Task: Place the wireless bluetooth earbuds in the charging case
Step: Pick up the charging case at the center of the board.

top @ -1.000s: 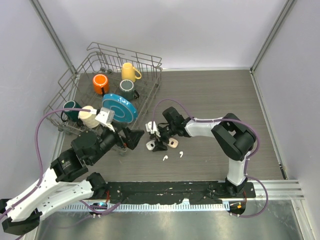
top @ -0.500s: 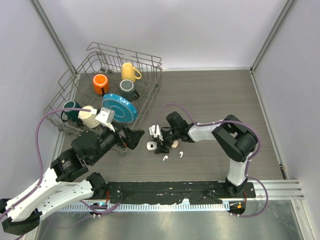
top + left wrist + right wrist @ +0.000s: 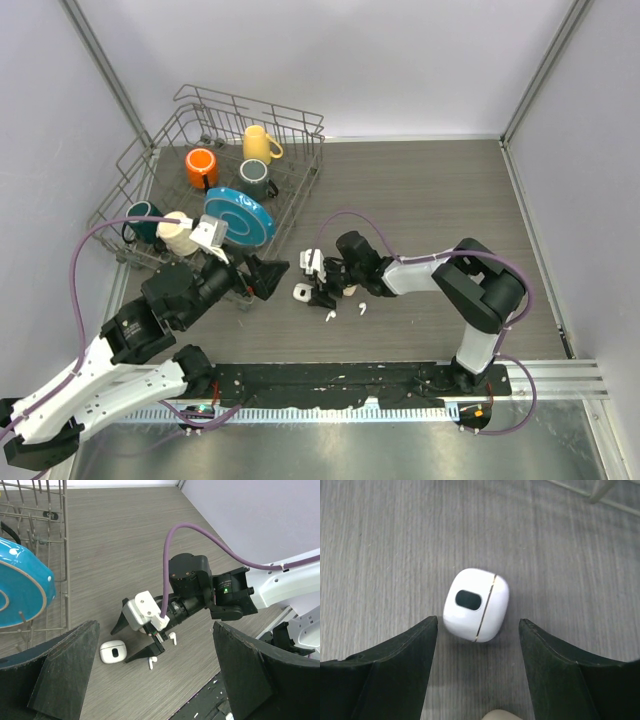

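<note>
Straddles small white rounded plastic charging case (image 3: 476, 604) with part-open, empty right gripper (image 3: 478, 625), probably to grasp it. Holds left gripper (image 3: 270, 276) wide open, empty. Leaves tiny white stemmed earbuds (image 3: 362, 309) loose on table (image 3: 450, 200) nearby.

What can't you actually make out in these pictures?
Hidden: the inside of the white case; its lid is shut in the right wrist view.
Cut off: a beige object, by the bottom edge of the right wrist view; it cannot be identified.
Too small: one earbud and a second earbud in the top view; which way they lie is unclear.
</note>
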Available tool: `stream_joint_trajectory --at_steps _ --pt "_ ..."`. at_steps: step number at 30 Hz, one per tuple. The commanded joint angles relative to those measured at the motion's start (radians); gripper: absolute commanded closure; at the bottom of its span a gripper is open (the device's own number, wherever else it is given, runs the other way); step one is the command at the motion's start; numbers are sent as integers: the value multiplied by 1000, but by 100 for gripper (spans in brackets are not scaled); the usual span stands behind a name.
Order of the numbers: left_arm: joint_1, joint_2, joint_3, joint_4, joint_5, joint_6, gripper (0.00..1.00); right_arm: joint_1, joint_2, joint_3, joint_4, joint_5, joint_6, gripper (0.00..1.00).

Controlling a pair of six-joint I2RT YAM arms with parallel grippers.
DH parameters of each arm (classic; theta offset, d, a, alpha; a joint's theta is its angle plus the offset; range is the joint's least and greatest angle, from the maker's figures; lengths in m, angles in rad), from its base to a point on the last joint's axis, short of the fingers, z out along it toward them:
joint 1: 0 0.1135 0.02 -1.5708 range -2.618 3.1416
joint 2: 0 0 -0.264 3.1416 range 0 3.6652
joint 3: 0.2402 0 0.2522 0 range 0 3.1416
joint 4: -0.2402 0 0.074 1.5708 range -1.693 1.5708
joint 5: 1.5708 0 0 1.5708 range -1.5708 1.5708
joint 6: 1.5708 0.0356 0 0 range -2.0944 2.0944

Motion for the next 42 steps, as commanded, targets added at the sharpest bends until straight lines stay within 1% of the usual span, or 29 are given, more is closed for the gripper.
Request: stream_joint_trajectory --at_steps 1,3,5,12,17,24,26,29,30,32,33,35,36,38,39,41,42 --pt "2 -11 8 16 -10 -2 0 16 8 21 143 79 83 28" --pt "0 -13 8 13 -13 3 0 28 19 18 181 116 106 28" --pt "0 -13 9 12 -15 6 0 30 27 16 194 118 106 27" --pt "0 -14 11 7 -22 15 0 34 47 12 198 98 109 27" --pt "0 -11 9 9 -28 17 0 45 61 21 204 127 137 27" --pt "2 -5 11 3 -47 11 0 54 77 15 214 161 160 30" --pt "0 -4 14 -2 -50 9 0 57 76 9 224 164 172 33" --pt "2 -2 15 -2 -54 5 0 57 76 2 223 168 178 40" --pt "0 -4 17 0 -54 6 0 59 74 -1 221 171 181 46" --pt "2 -2 20 1 -61 -8 0 59 68 -7 214 173 181 51" --pt "0 -1 26 -3 -62 -14 0 59 59 -11 211 173 181 58" --pt "0 2 37 -22 -64 -28 0 59 45 -22 207 174 183 67" --pt "2 5 49 -26 -65 -40 0 60 24 -27 209 176 184 76" --pt "2 4 52 -25 -73 -52 0 65 -5 -37 218 185 200 82" --pt "2 1 51 -22 -73 -61 0 65 -24 -39 220 188 201 88" --pt "2 -5 48 -11 -50 -66 0 76 -83 -44 220 196 209 92" --pt "2 -7 43 -8 -48 -86 0 82 -103 -42 224 204 230 99"
